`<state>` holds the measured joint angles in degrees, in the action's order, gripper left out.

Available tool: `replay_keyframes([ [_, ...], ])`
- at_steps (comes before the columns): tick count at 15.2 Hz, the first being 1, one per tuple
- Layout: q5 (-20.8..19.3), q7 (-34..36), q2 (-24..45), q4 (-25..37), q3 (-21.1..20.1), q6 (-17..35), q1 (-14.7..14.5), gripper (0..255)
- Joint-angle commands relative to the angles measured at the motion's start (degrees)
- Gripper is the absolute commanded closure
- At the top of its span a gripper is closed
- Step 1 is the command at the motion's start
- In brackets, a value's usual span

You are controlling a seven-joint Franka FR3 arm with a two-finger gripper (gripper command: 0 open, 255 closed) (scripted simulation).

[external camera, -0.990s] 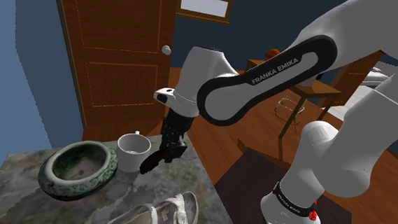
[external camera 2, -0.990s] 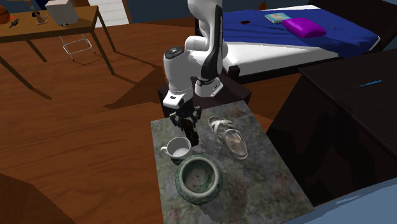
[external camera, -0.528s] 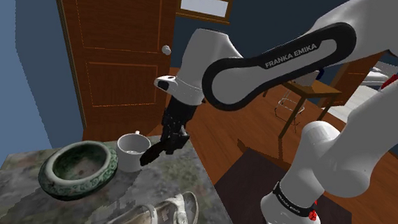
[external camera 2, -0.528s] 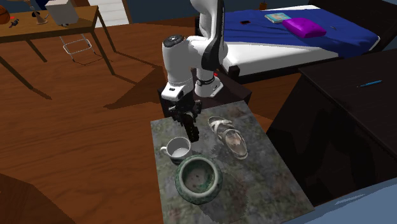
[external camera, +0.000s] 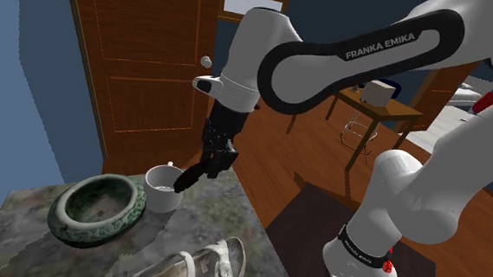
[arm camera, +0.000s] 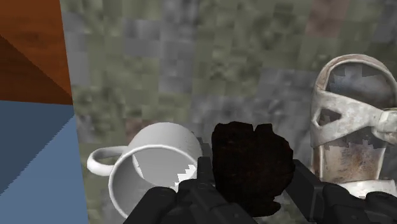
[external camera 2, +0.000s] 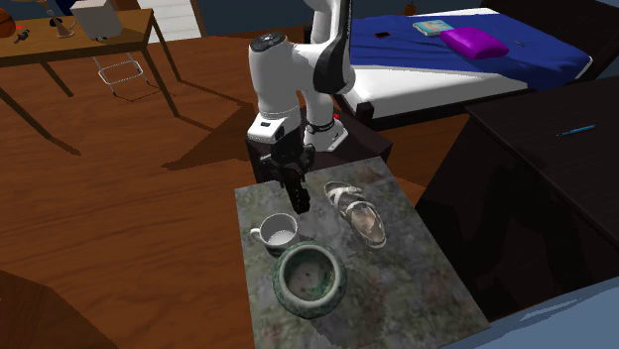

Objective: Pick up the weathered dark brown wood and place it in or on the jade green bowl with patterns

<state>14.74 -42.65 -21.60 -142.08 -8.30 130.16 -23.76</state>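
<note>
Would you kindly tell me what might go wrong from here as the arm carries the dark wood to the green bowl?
1. The white mug stands close by the gripper, on the side towards the green bowl; a low carry might knock it over.
2. The dark wood is an irregular lump clasped between the fingers, so it may slip or twist on the way.

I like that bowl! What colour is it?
The bowl is green with pale patterns; the shoulder view shows it best.
</note>
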Motion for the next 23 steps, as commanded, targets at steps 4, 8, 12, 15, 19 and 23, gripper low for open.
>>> replay_keyframes([
  [4,-0.8,2.2,3.4,5.4,-1.2,-1.8,-0.1,255],
  [8,-2.7,6.1,11.7,13.9,-3.5,-1.4,-0.4,255],
  [12,-5.5,10.2,20.2,23.4,-5.3,-2.0,-1.1,255],
  [15,-8.0,13.4,26.6,31.2,-6.1,-3.2,-2.0,255],
  [19,-9.9,15.3,31.6,36.0,-6.4,-3.1,-3.0,255],
  [23,-10.0,15.2,32.6,34.2,-6.4,-0.2,-3.1,255],
])
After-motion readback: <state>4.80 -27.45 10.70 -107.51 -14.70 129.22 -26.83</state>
